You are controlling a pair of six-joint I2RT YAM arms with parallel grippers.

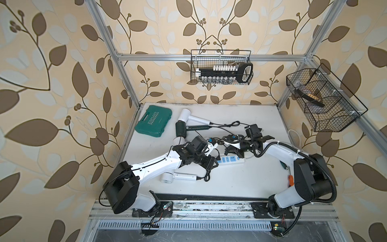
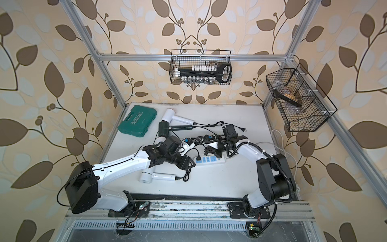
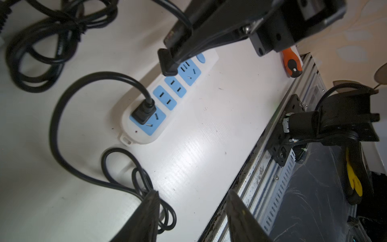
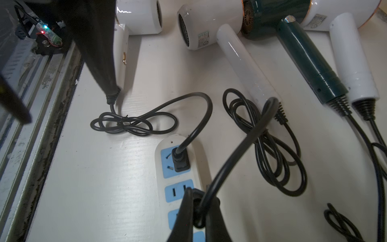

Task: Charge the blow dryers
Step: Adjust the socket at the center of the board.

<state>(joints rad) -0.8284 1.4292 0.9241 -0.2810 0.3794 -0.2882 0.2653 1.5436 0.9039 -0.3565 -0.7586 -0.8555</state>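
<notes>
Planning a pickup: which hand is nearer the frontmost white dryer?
Left: left hand hovers over the cord of that white dryer; right hand farther, above the power strip.

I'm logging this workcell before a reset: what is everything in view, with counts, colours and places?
White hammer-shaped plastic blow dryers: three, white, on the table.
Dark green blow dryer: one, green, between two white ones.
White power strip: one, blue sockets, mid-table; black plug in its end socket.
Teal plastic case: one, teal, back left.
Black wire baskets: two, on the frame.
Orange-handled screwdriver: one, orange, table's right edge.
Left gripper: one, black, open.
Right gripper: one, black, shut on second black plug over the strip.
</notes>
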